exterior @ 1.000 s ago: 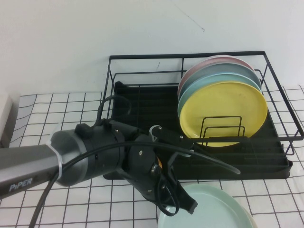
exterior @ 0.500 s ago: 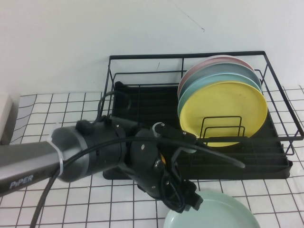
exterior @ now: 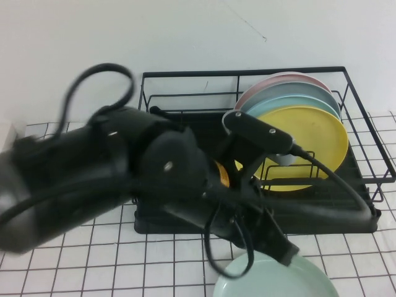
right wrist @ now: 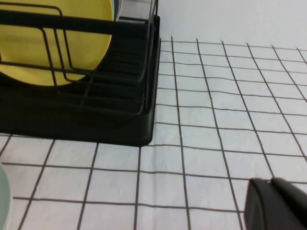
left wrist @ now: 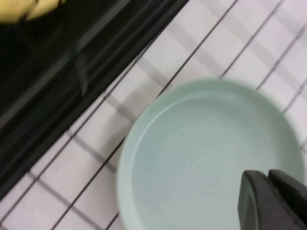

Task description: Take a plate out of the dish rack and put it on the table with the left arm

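The left arm [exterior: 111, 173] fills the left and middle of the high view, motion-blurred, and hides much of the dish rack [exterior: 365, 185] behind it. The left gripper [exterior: 286, 252] hangs above the near rim of the plate [exterior: 278, 281]; in the wrist view its jaws are pressed together and hold nothing. The mint-green plate lies flat on the surface [exterior: 74, 272] just in front of the rack, its lower part cut off by the frame edge. A yellow plate [exterior: 315, 133] and others stand upright in the rack. The right gripper [right wrist: 278, 203] shows only in its own wrist view, low over the grid cloth right of the rack, its jaws closed and empty.
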Robot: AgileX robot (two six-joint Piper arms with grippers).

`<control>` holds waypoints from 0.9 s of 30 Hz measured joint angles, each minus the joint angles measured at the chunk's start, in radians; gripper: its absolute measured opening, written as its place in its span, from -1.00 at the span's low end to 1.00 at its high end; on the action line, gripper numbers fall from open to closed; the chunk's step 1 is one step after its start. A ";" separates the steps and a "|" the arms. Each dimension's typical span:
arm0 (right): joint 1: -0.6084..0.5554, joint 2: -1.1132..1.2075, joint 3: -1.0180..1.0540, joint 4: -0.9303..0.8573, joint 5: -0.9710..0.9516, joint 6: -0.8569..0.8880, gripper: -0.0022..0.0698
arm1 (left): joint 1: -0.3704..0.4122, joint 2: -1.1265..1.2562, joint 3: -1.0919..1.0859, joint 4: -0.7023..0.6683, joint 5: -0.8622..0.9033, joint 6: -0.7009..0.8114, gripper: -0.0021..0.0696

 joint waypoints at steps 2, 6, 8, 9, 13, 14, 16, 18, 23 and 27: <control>0.000 0.000 0.000 0.000 0.000 0.000 -0.94 | -0.040 -0.072 0.030 0.011 -0.037 0.000 -0.93; 0.000 0.000 0.000 0.000 0.000 0.000 -0.94 | -0.082 -0.225 0.123 0.027 -0.096 -0.013 -0.94; 0.000 0.000 0.000 0.000 0.000 0.000 -0.94 | -0.086 -0.290 0.189 0.036 -0.128 -0.020 -0.94; 0.000 0.000 0.000 0.000 0.000 0.000 -0.94 | -0.086 -0.326 0.224 0.039 -0.149 -0.020 -0.94; 0.000 0.000 0.000 0.000 0.000 0.000 -0.94 | -0.086 -0.450 0.346 0.044 -0.209 -0.021 -0.94; 0.000 0.000 0.000 0.000 0.000 0.000 -0.94 | -0.086 -0.479 0.373 0.043 -0.209 -0.021 -0.94; 0.000 0.000 0.000 0.000 0.000 0.000 -0.94 | -0.086 -0.523 0.417 0.046 -0.209 -0.021 -0.94; 0.000 0.000 0.000 0.000 0.000 0.000 -0.94 | -0.086 -0.560 0.441 0.048 -0.209 -0.021 -0.94; 0.000 0.000 0.000 0.000 0.000 0.000 -0.94 | -0.086 -0.576 0.458 0.061 -0.230 0.023 -0.94; 0.000 0.000 0.000 0.000 0.000 0.000 -0.94 | -0.086 -0.580 0.512 0.069 -0.376 0.103 -0.94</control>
